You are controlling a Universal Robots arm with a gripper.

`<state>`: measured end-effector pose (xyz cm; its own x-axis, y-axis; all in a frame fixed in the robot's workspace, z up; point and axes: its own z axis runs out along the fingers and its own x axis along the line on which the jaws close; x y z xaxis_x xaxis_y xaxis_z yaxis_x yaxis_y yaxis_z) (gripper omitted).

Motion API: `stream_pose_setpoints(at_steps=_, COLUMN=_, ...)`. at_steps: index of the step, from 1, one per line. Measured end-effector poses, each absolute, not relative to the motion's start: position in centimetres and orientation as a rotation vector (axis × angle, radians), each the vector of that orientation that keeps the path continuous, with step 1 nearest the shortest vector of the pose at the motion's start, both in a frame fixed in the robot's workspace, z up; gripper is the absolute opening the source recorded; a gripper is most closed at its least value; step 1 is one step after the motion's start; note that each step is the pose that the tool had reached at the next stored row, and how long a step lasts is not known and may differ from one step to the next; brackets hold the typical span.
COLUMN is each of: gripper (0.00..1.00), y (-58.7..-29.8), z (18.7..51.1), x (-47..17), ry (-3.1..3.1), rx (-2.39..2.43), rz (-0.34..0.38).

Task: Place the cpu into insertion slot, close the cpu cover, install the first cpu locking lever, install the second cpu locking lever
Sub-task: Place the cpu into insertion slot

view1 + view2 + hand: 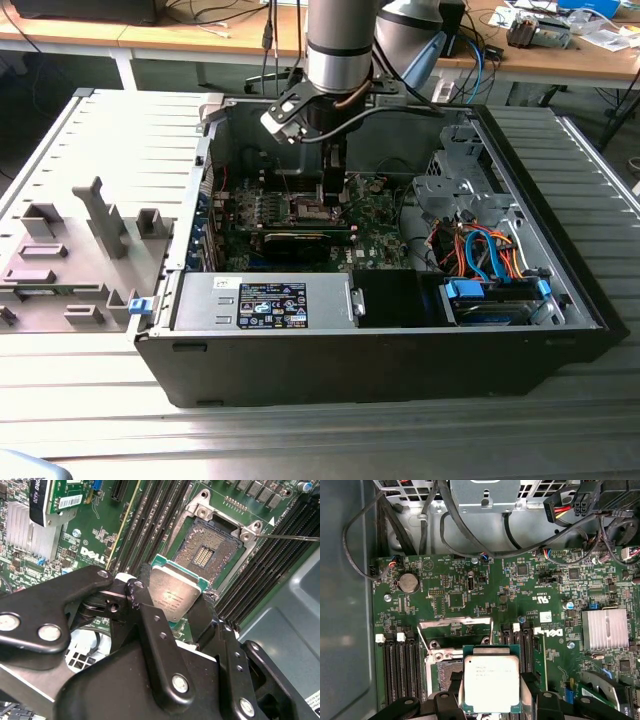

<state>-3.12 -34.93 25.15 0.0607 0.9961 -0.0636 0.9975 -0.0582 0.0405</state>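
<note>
My gripper [174,611] is shut on the cpu [176,594], a flat silver-grey square chip clamped by its edges between the black fingers [136,594]. The chip hangs tilted just above and beside the insertion slot [206,554], whose dark centre with its pin field lies bare inside a silvery rim. In the first wrist view the cpu [491,680] overlaps part of the slot [444,669], and the cpu cover [455,625] stands swung open behind it. A thin wire lever [287,537] sticks out by the slot. In the exterior view the gripper [332,196] reaches down into the computer case.
The green motherboard [470,592] lies in an open black computer case [400,350]. Long black memory slots [400,670] flank the socket. A finned silver heatsink [605,628] is nearby. Cables and a drive cage [470,190] fill the case toward the exterior view's right.
</note>
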Motion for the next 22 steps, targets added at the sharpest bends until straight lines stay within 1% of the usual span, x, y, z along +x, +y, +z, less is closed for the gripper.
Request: stream_pose_setpoints(at_steps=22, gripper=0.54, y=-34.93, z=24.66, x=-3.25, ry=2.103, rx=2.233, rz=-0.03)
